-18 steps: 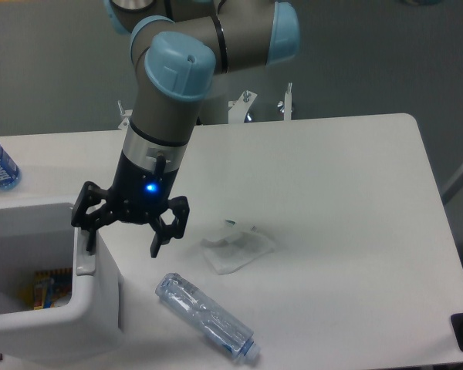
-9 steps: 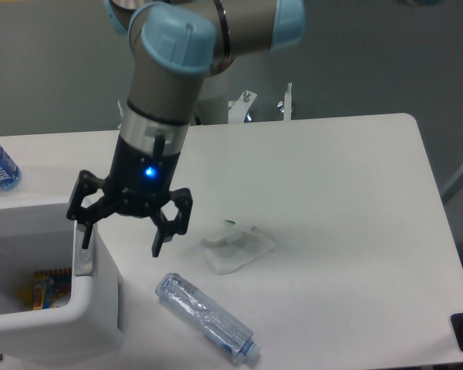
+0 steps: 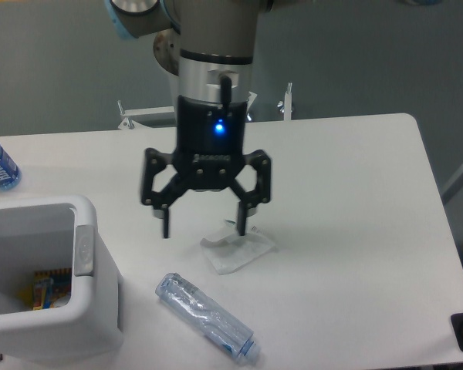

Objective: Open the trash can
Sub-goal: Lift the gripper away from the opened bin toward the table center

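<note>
Released and empty, end effector point(image 3: 205, 230) is hanging over mid-desk point(image 3: 347, 193), since the trash can point(image 3: 42, 281) at the left edge is gaping lidless.

The arm point(image 3: 216, 54) is grey metal with pale blue joint caps; its black two-fingered tool point(image 3: 205, 228) carries a lit blue lamp and faint white lettering.

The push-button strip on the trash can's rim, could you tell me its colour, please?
Grey, set against the white trash can; the strip shows clearly in the fixed camera view.
</note>
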You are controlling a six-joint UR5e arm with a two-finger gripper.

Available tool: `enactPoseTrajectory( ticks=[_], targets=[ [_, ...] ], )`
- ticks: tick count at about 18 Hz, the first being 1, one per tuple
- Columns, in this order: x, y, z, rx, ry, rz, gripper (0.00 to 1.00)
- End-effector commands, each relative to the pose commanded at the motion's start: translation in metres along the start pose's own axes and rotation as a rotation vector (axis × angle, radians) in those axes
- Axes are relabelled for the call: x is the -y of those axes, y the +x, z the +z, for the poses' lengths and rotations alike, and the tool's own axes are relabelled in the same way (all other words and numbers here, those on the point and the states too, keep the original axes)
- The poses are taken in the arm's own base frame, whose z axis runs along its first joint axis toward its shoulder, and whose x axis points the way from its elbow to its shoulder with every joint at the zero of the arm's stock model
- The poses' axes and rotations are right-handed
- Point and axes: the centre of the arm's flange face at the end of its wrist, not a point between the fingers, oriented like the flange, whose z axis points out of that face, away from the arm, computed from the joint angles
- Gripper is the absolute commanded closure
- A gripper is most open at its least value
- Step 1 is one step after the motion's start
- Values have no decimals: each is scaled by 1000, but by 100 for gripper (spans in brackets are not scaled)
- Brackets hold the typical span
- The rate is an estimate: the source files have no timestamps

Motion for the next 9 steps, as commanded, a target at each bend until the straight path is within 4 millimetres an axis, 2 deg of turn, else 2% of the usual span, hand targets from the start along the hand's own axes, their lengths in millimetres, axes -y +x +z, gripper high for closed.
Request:
enactPoseTrajectory(
  ticks=[3,7,9],
  targets=[
    [-26,-18,13,96,-96,147,0],
    [-54,-30,23,173,-221,334,0],
    [-64,-35,26,206,-262,370,0]
  ],
)
